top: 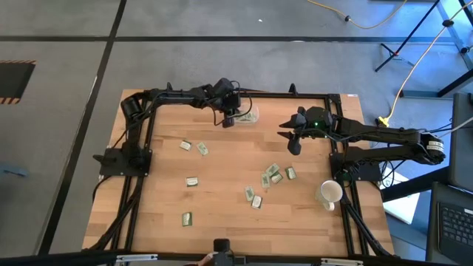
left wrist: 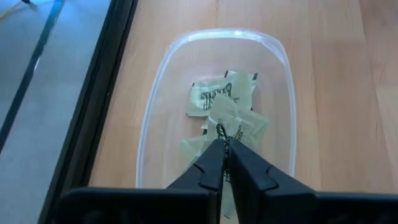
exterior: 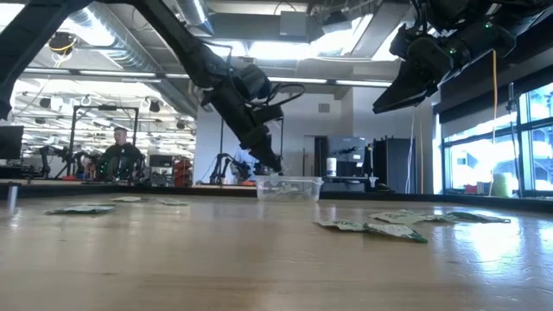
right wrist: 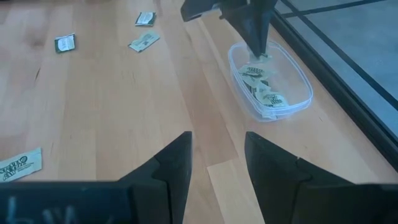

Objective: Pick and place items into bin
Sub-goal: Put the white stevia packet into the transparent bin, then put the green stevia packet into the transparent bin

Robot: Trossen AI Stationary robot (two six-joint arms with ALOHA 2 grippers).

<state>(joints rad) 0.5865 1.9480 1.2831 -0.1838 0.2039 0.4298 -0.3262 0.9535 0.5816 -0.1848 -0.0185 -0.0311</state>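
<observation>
- Pale wooden desk (top: 222, 185) inside a black frame, grey floor around it; lab room beyond, with a person seated far off at the left of the low view.
- Clear bin (left wrist: 214, 112) at upper centre of the high view, already holding several green-and-white packets (left wrist: 211, 99).
- Left gripper (left wrist: 222, 146) right over the bin, fingers nearly shut, tips pinching one packet's edge.
- Right gripper (right wrist: 217, 158) raised at upper right of the high view, fingers partly open and empty.
- Loose packets (top: 270, 177) scattered mid-desk and lower left; white cup (top: 329, 193) at lower right.
- Likely light, thin and limp, slippery; best pinched by an edge or corner.
</observation>
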